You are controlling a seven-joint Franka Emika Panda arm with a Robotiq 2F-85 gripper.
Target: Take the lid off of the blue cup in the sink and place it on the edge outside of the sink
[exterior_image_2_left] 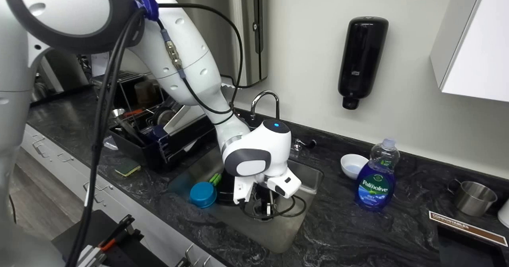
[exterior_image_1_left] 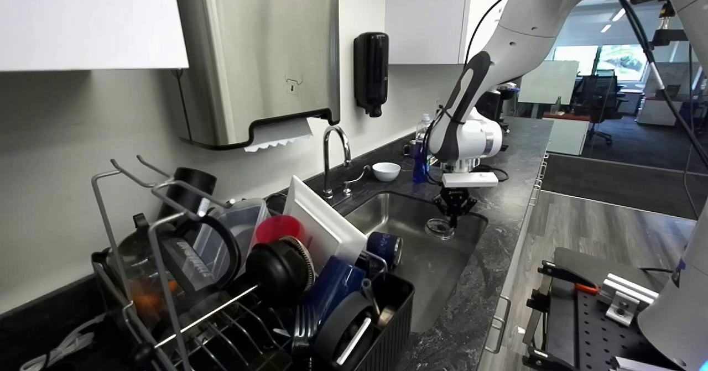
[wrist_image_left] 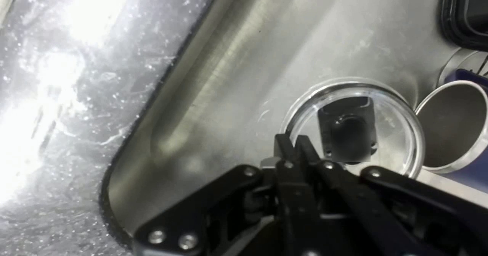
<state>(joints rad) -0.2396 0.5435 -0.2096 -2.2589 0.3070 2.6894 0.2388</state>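
Note:
The clear round lid (wrist_image_left: pixel 352 107) with a black slider is in my gripper (wrist_image_left: pixel 293 137) in the wrist view. The two fingers are close together with the lid's near rim between them. In an exterior view the lid (exterior_image_1_left: pixel 438 228) hangs from the gripper (exterior_image_1_left: pixel 453 221) over the sink (exterior_image_1_left: pixel 437 282). An uncovered blue cup (wrist_image_left: pixel 453 128) with a metal inside shows right of the lid in the wrist view. A dark blue cup (exterior_image_1_left: pixel 384 248) with a silver end lies tilted near the dish rack in an exterior view. The fingertips and lid are hidden by the hand in an exterior view.
The dark stone counter edge (wrist_image_left: pixel 87 95) runs left of the sink in the wrist view. A full dish rack (exterior_image_1_left: pixel 249 304) borders the sink. A faucet (exterior_image_1_left: pixel 334 150), white bowl (exterior_image_1_left: pixel 386 171), soap bottle (exterior_image_2_left: pixel 375 183) and teal container (exterior_image_2_left: pixel 203 194) are close by.

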